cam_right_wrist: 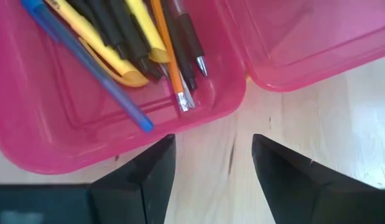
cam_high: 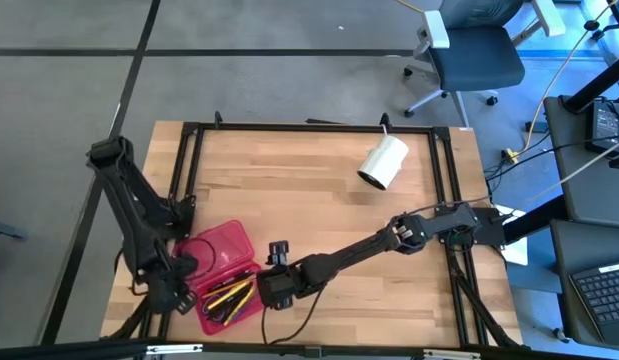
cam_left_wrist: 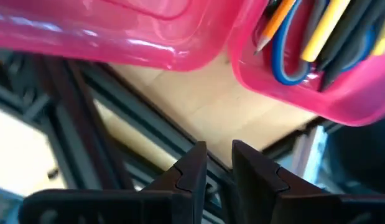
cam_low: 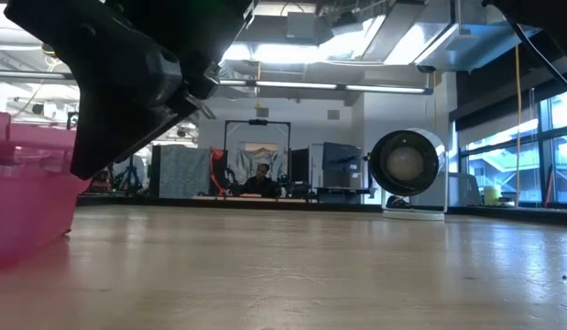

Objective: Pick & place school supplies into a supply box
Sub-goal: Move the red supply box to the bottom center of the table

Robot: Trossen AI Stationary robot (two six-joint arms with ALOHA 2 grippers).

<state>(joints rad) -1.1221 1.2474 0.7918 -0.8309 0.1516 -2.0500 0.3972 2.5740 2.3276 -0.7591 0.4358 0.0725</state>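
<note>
Looking straight down, the flat red translucent plastic supply box [cam_high: 221, 272] lies open at the table's front-left corner, thin pens and pencils [cam_high: 229, 296] inside, between both arms. The left wrist view shows the left gripper [cam_left_wrist: 218, 163] narrowly parted and empty beside it. The right wrist view shows the right gripper [cam_right_wrist: 212, 154] wide, empty, just off the box's rim; these light, stiff, slippery sticks probably want a mid-shaft pinch.

Overhead view down on the table [cam_high: 319, 200], level tabletop view, two close wrist views sharing the supply box [cam_high: 221, 272].
</note>
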